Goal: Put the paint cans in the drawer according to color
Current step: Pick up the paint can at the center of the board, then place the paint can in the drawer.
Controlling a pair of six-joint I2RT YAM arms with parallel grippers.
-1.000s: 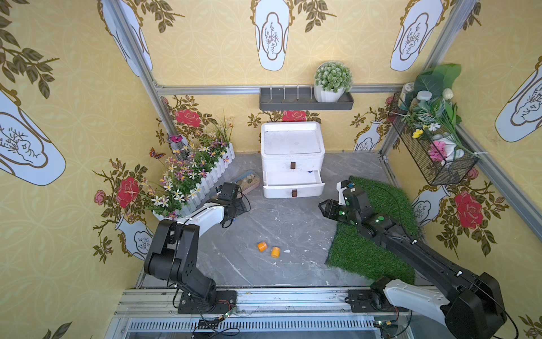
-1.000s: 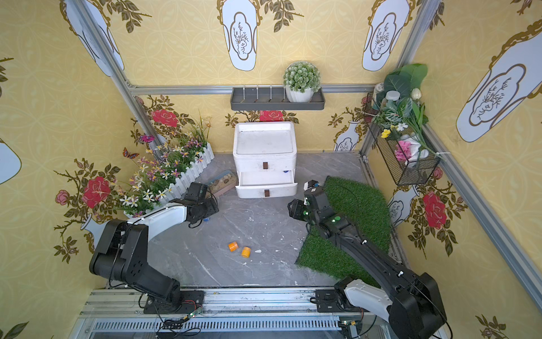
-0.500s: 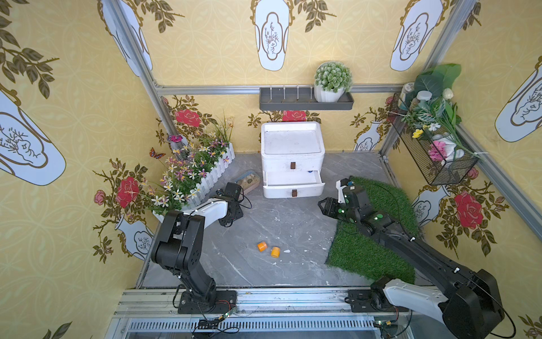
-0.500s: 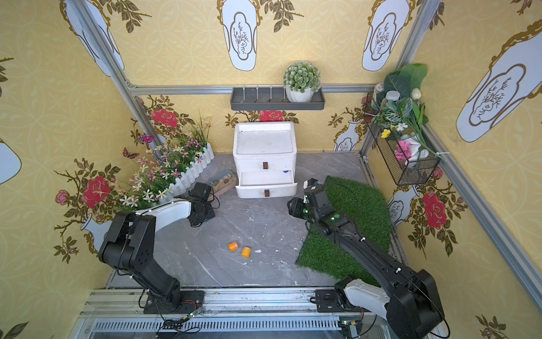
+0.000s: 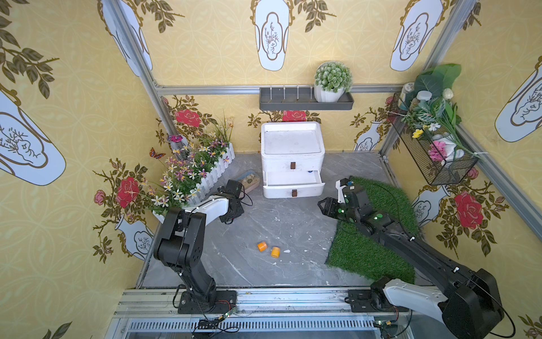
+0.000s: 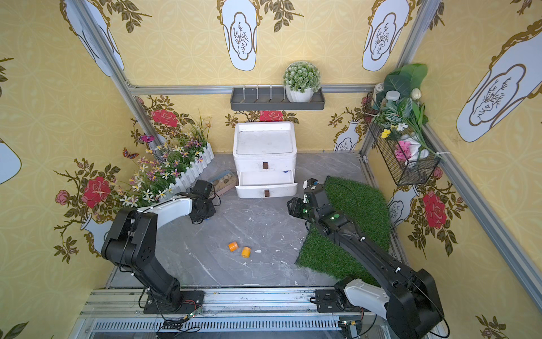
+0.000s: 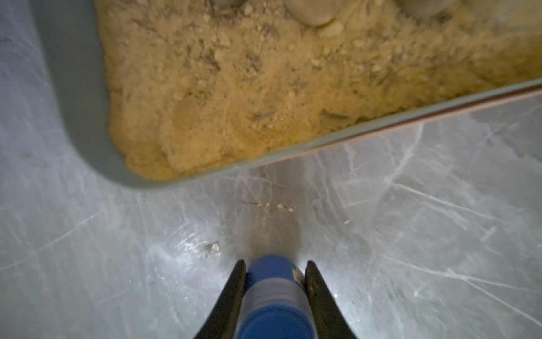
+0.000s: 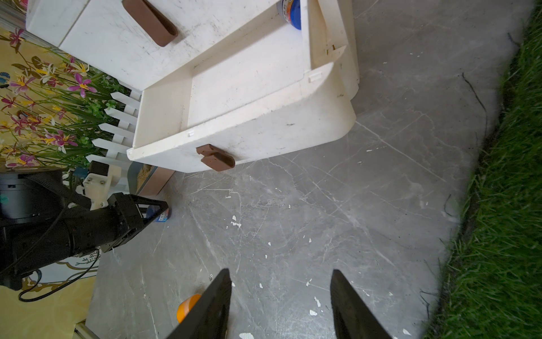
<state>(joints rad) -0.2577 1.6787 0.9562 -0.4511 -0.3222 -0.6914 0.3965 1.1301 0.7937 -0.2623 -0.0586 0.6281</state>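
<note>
Left wrist view: the left gripper [image 7: 274, 262] pinches a blue paint can [image 7: 274, 296] on the floor [image 7: 410, 234] beside the sand tray [image 7: 82, 117]. The right gripper [image 8: 281, 273] is spread, empty. A second blue can [image 8: 291, 13] sits in the open drawer [image 8: 249, 73]; two orange cans [image 5: 262, 246] lie mid-floor.

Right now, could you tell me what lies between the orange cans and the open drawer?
Between orange cans and drawer: only floor with white flecks, in both top views.

PAINT-SORTING CELL: The right gripper [image 8: 281, 273], jaws apart and empty, hangs over the grey floor [image 8: 322, 205], an orange can [image 8: 187, 308] just beside one finger [image 8: 211, 305]. Ahead, the open drawer [image 8: 240, 138] holds a blue can [image 8: 291, 11] in its far corner; the left gripper [image 8: 158, 210] straddles a second blue can [image 8: 160, 216].
</note>
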